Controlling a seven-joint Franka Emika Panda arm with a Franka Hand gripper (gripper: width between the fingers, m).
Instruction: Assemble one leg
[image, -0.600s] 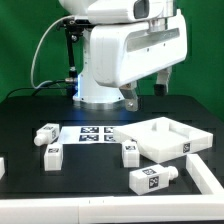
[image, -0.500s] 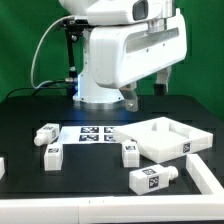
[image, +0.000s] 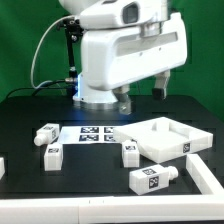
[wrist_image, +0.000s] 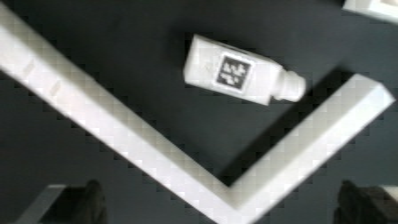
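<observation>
The leg (image: 152, 179) lies on its side in the lower middle of the exterior view, on the black table (image: 20, 125), tag face showing and its round peg end toward the exterior view's right. It sits just inside the corner of the white border (image: 100, 212) that fences the work area and well apart from the panel (image: 165, 138); nothing touches it, so it looks free to be lifted. The wrist view shows a tagged leg between the two arms of that border corner, most likely this same one, which suggests the camera is being aimed at it. The gripper (wrist_image: 217, 203) hangs high, in the upper middle of the exterior view, well above the table. Its fingertips (wrist_image: 71, 202) stand wide apart with nothing between them, as suits an approach before a grasp.

A second leg (image: 130, 152) lies just beside the panel's near wall. A third leg (image: 47, 131) and a fourth leg (image: 52, 153) lie at the left of the exterior view, next to the marker board (image: 95, 132). The parts are spread apart, probably so each can be taken singly. No leg is yet in a panel socket.
</observation>
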